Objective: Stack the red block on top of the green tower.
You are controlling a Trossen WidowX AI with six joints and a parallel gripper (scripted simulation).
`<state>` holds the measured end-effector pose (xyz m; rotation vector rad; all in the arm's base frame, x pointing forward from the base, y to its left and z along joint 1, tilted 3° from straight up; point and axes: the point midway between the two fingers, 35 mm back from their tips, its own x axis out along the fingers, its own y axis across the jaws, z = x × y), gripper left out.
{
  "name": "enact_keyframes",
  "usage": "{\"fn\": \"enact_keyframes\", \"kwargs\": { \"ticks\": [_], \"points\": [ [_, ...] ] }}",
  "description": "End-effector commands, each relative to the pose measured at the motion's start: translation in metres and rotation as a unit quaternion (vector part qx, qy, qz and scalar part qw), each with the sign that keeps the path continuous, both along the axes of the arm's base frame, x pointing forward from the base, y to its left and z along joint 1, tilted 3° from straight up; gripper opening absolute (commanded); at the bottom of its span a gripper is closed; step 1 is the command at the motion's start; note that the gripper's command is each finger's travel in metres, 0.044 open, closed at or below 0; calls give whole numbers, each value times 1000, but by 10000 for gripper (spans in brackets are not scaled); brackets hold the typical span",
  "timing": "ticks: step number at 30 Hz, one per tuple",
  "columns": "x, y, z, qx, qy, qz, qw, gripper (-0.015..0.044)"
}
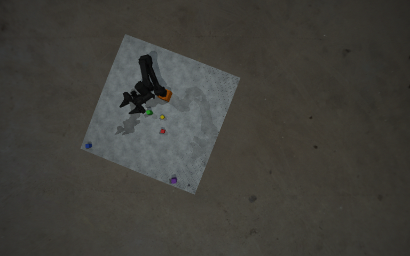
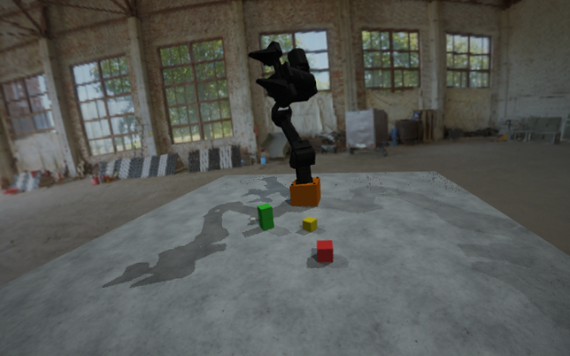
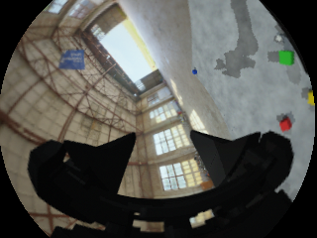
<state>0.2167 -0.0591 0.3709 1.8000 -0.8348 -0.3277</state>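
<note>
Nothing done yet: gripper [image 2: 266,70] raised high, wide open, empty; red block [image 2: 324,251] untouched, well apart from green tower [image 2: 265,216].

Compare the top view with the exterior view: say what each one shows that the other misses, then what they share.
Only the top view shows the purple block at the mat's near edge, the whole blue block at a corner, and the mat's full outline.

Only the exterior view shows heights: the green tower stands taller than the red block, and the open gripper is raised high above them, holding nothing. It also shows the windows.

Both show the green tower, yellow block, red block and orange base.
</note>
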Motion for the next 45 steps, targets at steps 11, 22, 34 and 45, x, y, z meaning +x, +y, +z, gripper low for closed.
{"fn": "enact_keyframes", "kwargs": {
  "ticks": [11,22,34,45],
  "points": [
    [40,21,-7,-86,107,45,990,440],
    [109,52,-51,-265,351,119,890,440],
    [160,73,-126,-406,551,234,691,440],
    [176,88,-206,-463,654,374,466,440]
  ]
}}
